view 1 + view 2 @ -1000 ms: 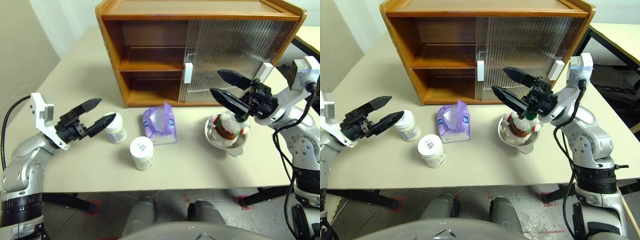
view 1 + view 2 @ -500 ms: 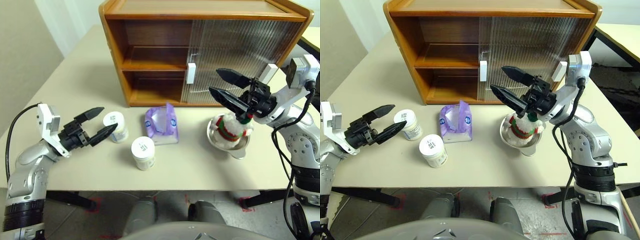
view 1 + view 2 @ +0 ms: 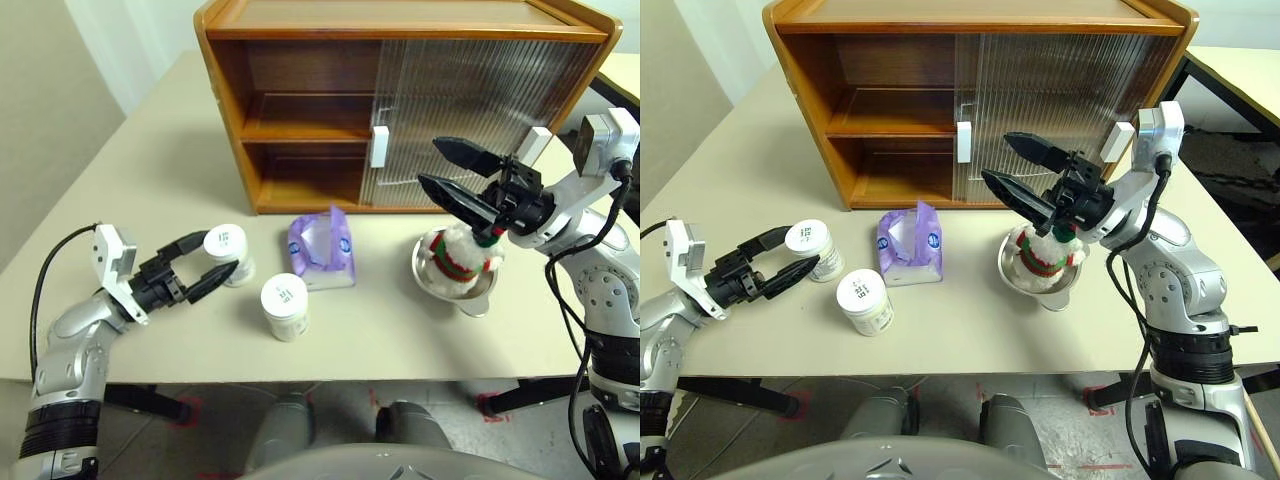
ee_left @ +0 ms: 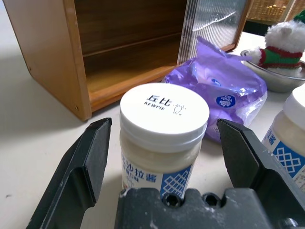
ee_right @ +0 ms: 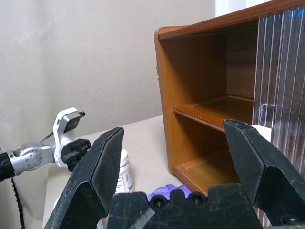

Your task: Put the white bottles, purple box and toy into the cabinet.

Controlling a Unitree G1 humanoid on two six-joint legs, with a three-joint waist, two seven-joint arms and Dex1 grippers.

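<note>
My arms are silver-grey metal with rounded joint housings and black bands near the lower segments. Each wrist carries a small white boxy camera block. The left claw (image 3: 207,257) and the right claw (image 3: 447,170) each have two matte black, wedge-shaped fingers tapering to blunt points, mounted on a black base with small round screw holes. Thin black cables loop loosely from each wrist along the forearm.

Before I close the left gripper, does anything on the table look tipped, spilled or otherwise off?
Nothing spilled or tipped. Both white bottles stand upright, lids on. The one oddity: the toy sits in a metal bowl rather than on the table. The purple box looks crumpled but intact.
</note>
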